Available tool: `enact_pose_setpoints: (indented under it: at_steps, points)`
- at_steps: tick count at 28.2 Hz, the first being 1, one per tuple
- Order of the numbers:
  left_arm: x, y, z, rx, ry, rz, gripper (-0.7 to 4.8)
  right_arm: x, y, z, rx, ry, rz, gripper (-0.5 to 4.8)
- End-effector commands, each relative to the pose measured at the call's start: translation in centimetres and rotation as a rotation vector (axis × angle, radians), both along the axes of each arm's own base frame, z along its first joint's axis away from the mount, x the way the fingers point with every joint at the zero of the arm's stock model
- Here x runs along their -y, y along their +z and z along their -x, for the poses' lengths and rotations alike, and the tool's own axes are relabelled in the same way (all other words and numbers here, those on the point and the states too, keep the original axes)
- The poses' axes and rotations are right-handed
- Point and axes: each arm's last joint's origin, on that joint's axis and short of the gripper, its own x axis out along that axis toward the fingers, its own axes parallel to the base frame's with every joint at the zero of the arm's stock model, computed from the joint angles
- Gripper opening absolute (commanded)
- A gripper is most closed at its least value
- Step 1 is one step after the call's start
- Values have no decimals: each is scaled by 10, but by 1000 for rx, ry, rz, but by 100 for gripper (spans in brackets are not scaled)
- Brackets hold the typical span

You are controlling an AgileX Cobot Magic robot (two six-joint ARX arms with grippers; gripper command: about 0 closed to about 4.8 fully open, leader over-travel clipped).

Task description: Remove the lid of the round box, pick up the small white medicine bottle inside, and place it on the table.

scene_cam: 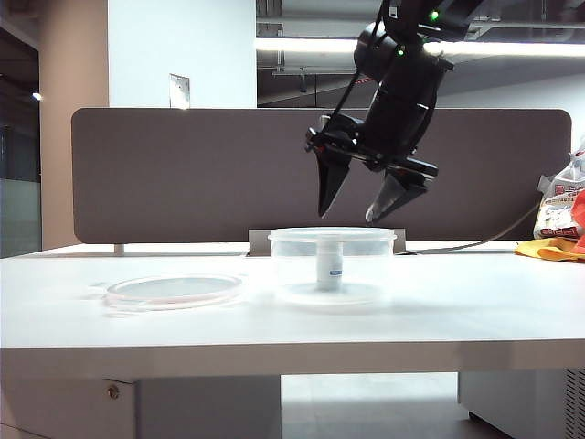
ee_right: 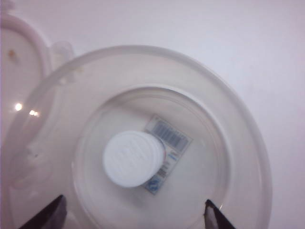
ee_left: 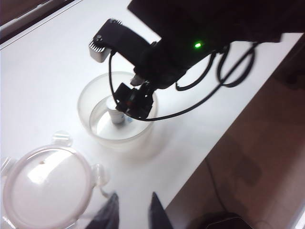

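Note:
The round box point(scene_cam: 292, 261) stands uncovered in the middle of the table point(scene_cam: 274, 329). The small white medicine bottle point(scene_cam: 329, 265) is upright inside it. Its lid point(scene_cam: 174, 290) lies flat on the table to the left, apart from the box. My right gripper point(scene_cam: 347, 218) hangs open just above the box's rim, fingers pointing down. In the right wrist view the bottle's cap point(ee_right: 131, 157) sits inside the box point(ee_right: 190, 67), between the spread tips of the right gripper point(ee_right: 134, 200). My left gripper point(ee_left: 134, 195) is nearly shut and empty, high above the table beside the lid point(ee_left: 45, 188).
A dark brown divider panel point(scene_cam: 183, 174) backs the table. Bags and yellow cloth point(scene_cam: 559, 224) lie at the far right, with a cable point(scene_cam: 475, 242) running toward them. The right arm point(ee_left: 157, 52) reaches over the box point(ee_left: 88, 102) in the left wrist view.

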Motion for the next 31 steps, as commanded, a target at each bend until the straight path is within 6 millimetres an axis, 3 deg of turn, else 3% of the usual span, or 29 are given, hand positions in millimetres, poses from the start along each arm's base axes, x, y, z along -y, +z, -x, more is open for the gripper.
enact_pose_setpoints:
  at_steps: [1, 24, 28, 31]
  points:
    - [-1, 4, 2, 21, -2, 10, 85, -2, 3, -2, 21, -7, -21, 369]
    - [-1, 5, 1, 29, 0, 14, 85, -13, -13, -14, 31, 1, -106, 354]
    - [-1, 5, 1, 31, 0, 15, 85, -13, -16, -16, 26, -2, -105, 268]
    - [-1, 5, 1, 31, 0, 15, 85, -13, -19, -16, 21, -2, -104, 265]
